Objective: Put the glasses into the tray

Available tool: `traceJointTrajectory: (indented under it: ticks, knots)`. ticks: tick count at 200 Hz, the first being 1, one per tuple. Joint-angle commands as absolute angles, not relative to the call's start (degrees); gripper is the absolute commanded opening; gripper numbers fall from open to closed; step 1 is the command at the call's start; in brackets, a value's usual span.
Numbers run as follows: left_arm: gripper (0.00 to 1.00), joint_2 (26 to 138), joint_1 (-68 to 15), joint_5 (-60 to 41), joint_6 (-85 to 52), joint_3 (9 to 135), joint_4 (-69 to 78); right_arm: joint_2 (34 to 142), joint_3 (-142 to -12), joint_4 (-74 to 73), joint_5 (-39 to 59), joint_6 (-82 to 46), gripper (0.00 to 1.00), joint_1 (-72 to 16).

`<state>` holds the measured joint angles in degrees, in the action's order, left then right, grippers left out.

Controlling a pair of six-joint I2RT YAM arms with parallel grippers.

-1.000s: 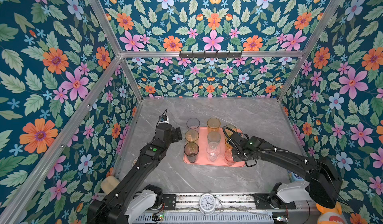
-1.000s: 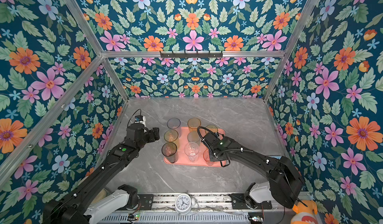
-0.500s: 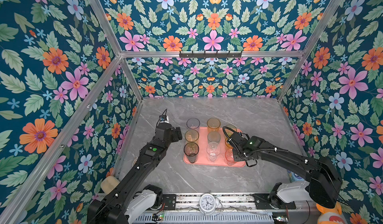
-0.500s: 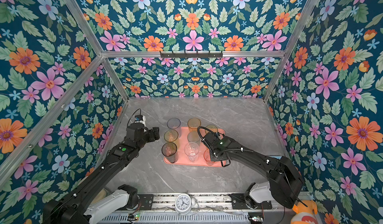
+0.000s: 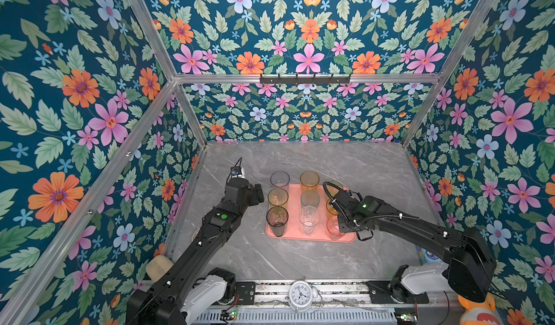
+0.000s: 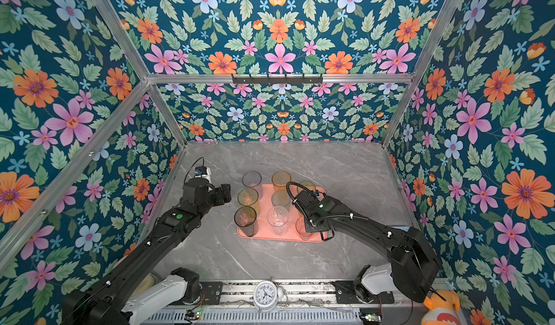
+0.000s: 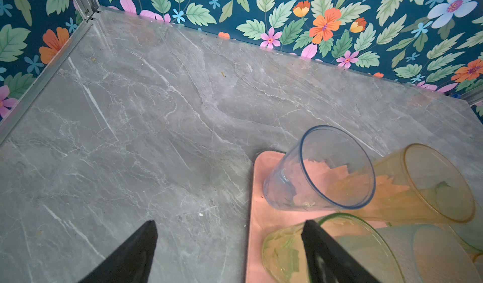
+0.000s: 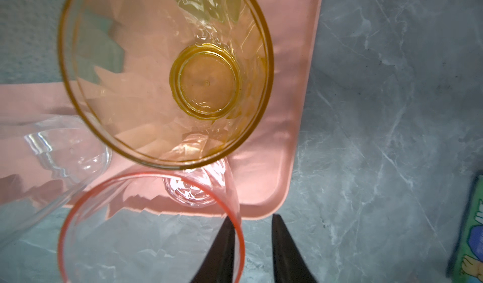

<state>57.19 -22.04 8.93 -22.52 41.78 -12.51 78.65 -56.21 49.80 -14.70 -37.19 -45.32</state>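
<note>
Little movement is visible since the earlier frames: the right gripper and the pink glass have shifted slightly, while the left arm and the other glasses hold their places. All nine glasses (image 5: 310,198) stand upright on the tray (image 5: 318,238) in three rows. The far right one is partly hidden behind the right arm.

Right gripper (image 8: 252,217): the jaws are narrowly parted astride the rim of the pink glass (image 8: 151,224), which stands at the tray's near right corner. The inner finger lies against the wall and the outer finger stands clear of it, so the glass appears released rather than pinched. An amber glass (image 8: 203,83) stands close behind it.

Left gripper (image 7: 230,221): the jaws are wide apart and empty, beside the tray's left edge and near the green glass (image 7: 282,253).

Step in hand, as judged: setting down the last glass. The next move calls for a straight upward withdrawal of the right gripper, so that the inner finger neither drags the pink glass nor knocks the amber one.
</note>
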Motion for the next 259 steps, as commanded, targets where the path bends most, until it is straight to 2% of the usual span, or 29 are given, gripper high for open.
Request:
traceJointTrajectory:
  ticks: [1,58,92,152,191,218,247,259]
  knots:
    - [0.89,57.25,-21.98,9.14,-22.19,42.26,-12.34,77.73,-57.15,51.13,-15.03,-37.57,0.27,-45.33]
    - [0.90,57.72,-22.02,10.77,-21.30,43.68,-12.22,74.40,-61.90,51.18,-15.29,-34.29,0.31,-43.92]
    - [0.91,58.09,-21.99,13.83,-19.88,45.47,-11.06,71.91,-64.97,49.36,-16.54,-31.48,0.36,-41.06]
    - [0.94,59.75,-21.95,26.05,-16.33,46.44,-4.93,67.53,-66.87,40.88,-17.58,-24.34,0.45,-31.73]
    - [0.95,60.38,-21.88,34.61,-9.06,41.23,7.28,64.64,-60.94,29.27,-18.87,-19.21,0.57,-24.33]
    - [0.96,61.05,-21.72,42.01,-1.76,35.62,19.75,63.31,-54.72,19.95,-18.07,-17.02,0.70,-17.63]
    - [0.97,63.99,-19.57,42.89,6.16,28.05,37.20,63.18,-48.90,11.34,-17.89,-15.64,0.80,-12.69]
    - [0.99,66.24,-17.95,43.46,6.79,26.74,40.93,63.88,-45.85,5.92,-20.51,-13.77,0.89,-12.13]
